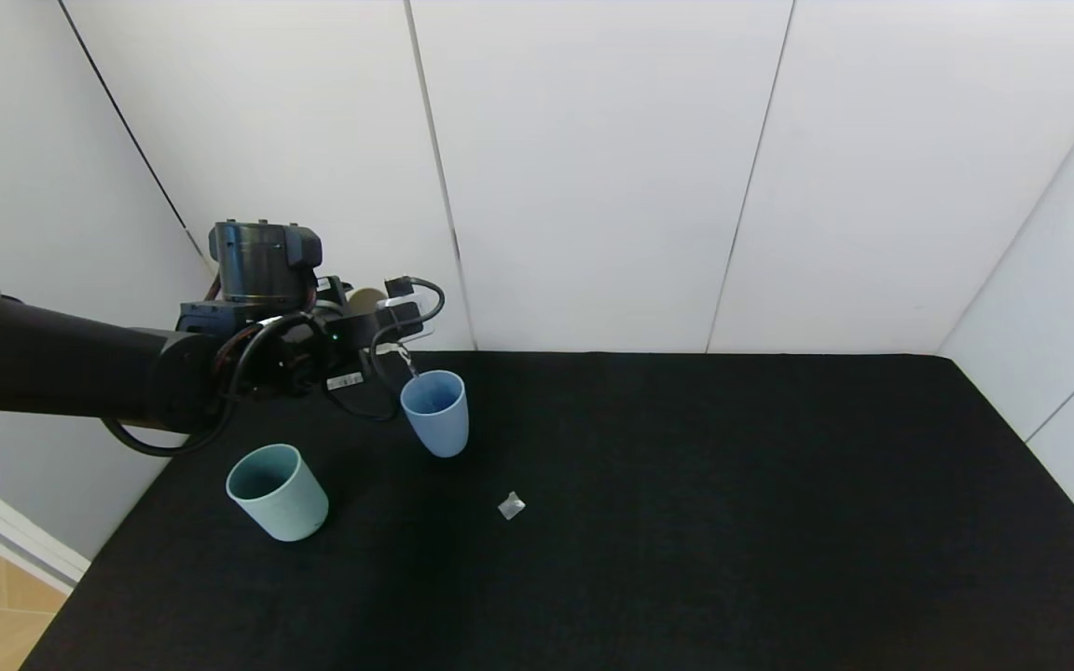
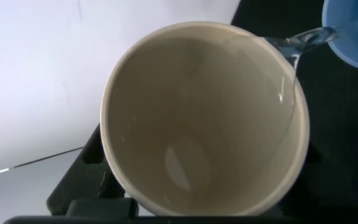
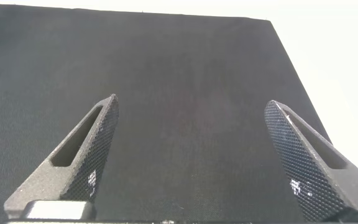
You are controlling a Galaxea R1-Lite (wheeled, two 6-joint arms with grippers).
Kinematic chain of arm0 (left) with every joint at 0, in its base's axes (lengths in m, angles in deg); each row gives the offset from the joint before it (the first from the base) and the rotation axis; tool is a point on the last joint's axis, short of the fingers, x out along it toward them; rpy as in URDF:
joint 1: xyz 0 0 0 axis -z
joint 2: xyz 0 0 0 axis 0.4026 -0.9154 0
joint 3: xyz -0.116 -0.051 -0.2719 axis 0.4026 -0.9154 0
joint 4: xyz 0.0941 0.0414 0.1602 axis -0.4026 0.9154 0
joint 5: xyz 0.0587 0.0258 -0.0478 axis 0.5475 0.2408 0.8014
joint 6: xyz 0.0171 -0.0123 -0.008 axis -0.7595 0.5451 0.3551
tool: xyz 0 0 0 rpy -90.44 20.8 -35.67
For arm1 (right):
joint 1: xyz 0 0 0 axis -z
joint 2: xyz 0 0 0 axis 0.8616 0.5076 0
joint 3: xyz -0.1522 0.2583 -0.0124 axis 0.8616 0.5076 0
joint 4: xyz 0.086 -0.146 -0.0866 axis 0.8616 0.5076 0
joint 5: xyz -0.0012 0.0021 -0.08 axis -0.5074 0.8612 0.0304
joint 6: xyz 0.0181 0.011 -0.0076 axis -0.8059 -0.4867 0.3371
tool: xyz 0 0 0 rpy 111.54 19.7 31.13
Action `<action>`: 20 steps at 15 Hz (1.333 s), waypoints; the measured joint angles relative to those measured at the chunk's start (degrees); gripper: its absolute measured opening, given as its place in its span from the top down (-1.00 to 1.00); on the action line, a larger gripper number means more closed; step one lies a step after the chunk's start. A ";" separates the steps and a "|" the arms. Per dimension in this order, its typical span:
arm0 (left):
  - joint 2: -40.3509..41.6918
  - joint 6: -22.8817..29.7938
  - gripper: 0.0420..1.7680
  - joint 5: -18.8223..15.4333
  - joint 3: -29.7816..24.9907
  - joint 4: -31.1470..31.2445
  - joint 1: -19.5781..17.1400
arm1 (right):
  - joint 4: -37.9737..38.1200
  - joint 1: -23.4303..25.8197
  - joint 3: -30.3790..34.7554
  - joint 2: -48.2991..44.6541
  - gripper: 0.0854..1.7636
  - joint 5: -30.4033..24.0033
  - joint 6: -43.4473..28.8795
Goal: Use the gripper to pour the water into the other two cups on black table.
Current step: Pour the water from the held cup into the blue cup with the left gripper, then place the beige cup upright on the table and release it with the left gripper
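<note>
My left gripper is shut on a beige cup, tipped on its side above the far left of the black table. A thin trickle of water runs from its rim into the light blue cup, which stands just below; the stream and blue rim show in the left wrist view. The teal-green cup stands upright nearer me on the left, apart from the gripper. My right gripper is open and empty over bare black cloth at the table's right; it is out of the head view.
A small crumpled clear scrap lies on the cloth right of the teal-green cup. White wall panels border the table at the back and sides. The table's left edge drops to a wooden floor.
</note>
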 joint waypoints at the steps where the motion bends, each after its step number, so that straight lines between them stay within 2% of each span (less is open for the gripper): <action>1: 0.06 0.00 -0.43 -0.05 0.00 0.00 0.00 | 0.00 0.00 0.00 0.00 -0.94 -0.02 0.00; 7: 0.09 1.71 -0.43 -0.55 -0.99 0.02 -0.02 | 0.00 0.00 0.00 0.00 -0.94 -0.02 0.00; 13: 0.13 14.18 -0.42 -1.56 -2.32 0.73 0.26 | 0.00 0.00 0.00 0.00 -0.94 0.00 0.00; 20: 3.12 29.68 -0.42 -6.44 -2.95 0.85 0.37 | 0.00 0.00 0.00 0.00 -0.94 0.00 0.00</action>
